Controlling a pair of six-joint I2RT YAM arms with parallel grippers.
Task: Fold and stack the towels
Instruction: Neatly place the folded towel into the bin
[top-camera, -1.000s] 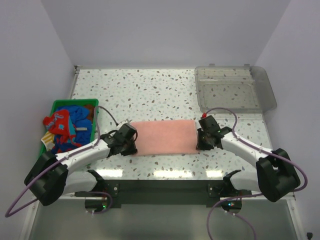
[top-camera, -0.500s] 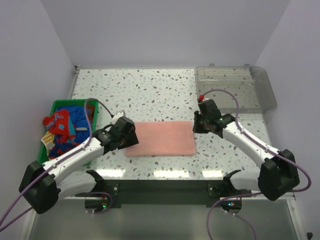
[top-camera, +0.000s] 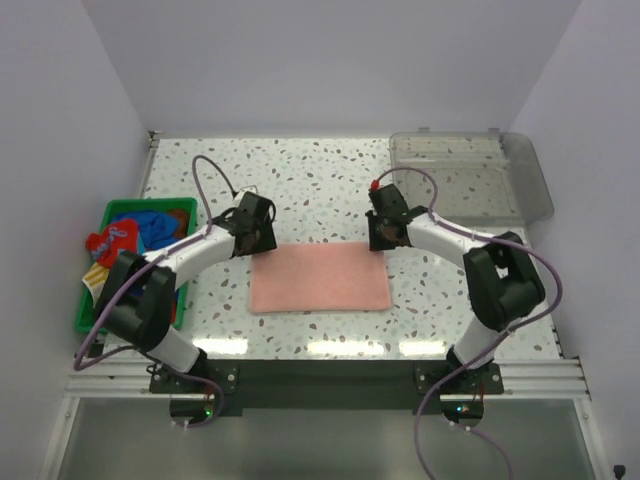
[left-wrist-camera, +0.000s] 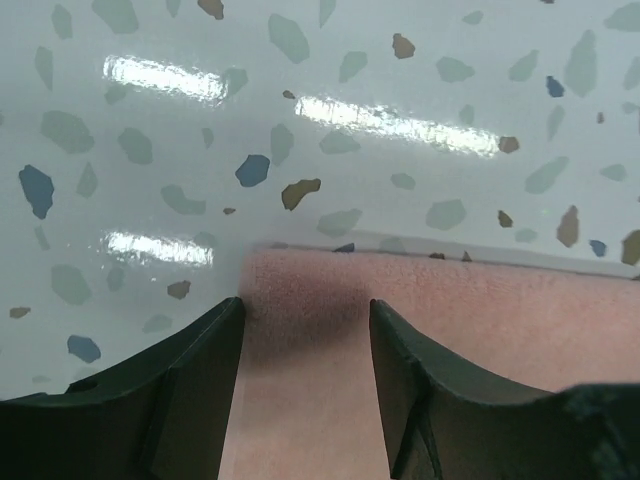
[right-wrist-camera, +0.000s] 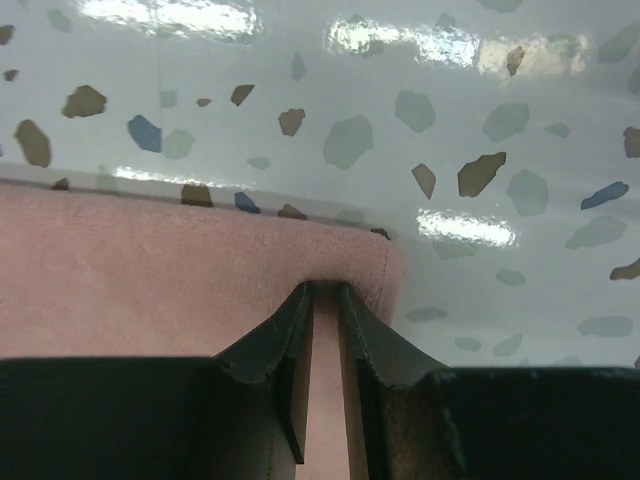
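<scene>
Lying flat near the middle of the worktop (top-camera: 300, 180): one salmon pink towel (top-camera: 320, 280), a tidy rectangle with its long edges running left to right. It sits between the two arms, where both reach it equally well.

Left jaws, on the left arm (top-camera: 190, 250): set over the towel's far left corner and standing well apart, one finger to each side of the corner. Nothing is clamped. The position suits taking that corner for a fold.

Right jaws, on the right arm (top-camera: 440, 235): at the far right corner, drawn almost together. A thin strip of pink cloth shows in the slit, and the edge lies flat beneath the fingers. With matching holds on both far corners, that edge could be carried toward the near one.

Green basket (top-camera: 150, 203), left edge of the worktop: holds the other towels (top-camera: 145, 225) in an unfolded heap, royal blue and red-patterned blue uppermost. These are judged to be stock awaiting their turn.

Clear tray (top-camera: 530, 190), far right corner: well apart from the pink towel, and possibly where the stack is meant to go.

Brands, labels, writing: none legible in any view.
</scene>
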